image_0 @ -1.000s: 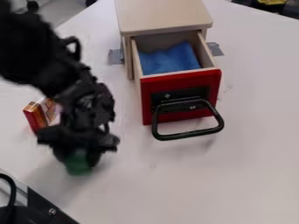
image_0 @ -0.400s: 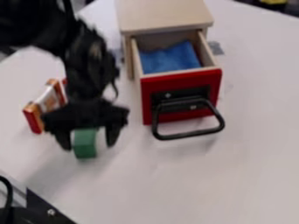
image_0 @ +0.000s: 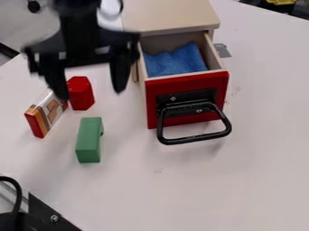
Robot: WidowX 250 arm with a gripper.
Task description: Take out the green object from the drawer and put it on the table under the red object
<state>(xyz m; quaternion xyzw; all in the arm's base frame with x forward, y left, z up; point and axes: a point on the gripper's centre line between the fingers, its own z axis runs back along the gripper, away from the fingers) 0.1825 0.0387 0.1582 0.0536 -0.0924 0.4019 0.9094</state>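
Observation:
The black gripper (image_0: 91,94) hangs at the upper left with its two fingers spread wide, nothing held between them. Below it on the table lies the green block (image_0: 89,140), apart from the gripper. The red object (image_0: 81,93) stands on the table just above the green block in the view, behind the space between the fingers; a gap separates the two objects. To the right, the drawer (image_0: 188,98) with its red front and black handle is pulled out of the wooden cabinet, and a blue cloth (image_0: 175,61) lies in it.
A small red, white and orange box (image_0: 46,113) lies left of the red object. The cabinet top (image_0: 170,16) rises at the upper middle. Black equipment with a cable (image_0: 45,212) is at the lower left corner.
The gripper has opened, let go of the green block and moved up and away from it. The green block rests on the table, and the red object has come into view.

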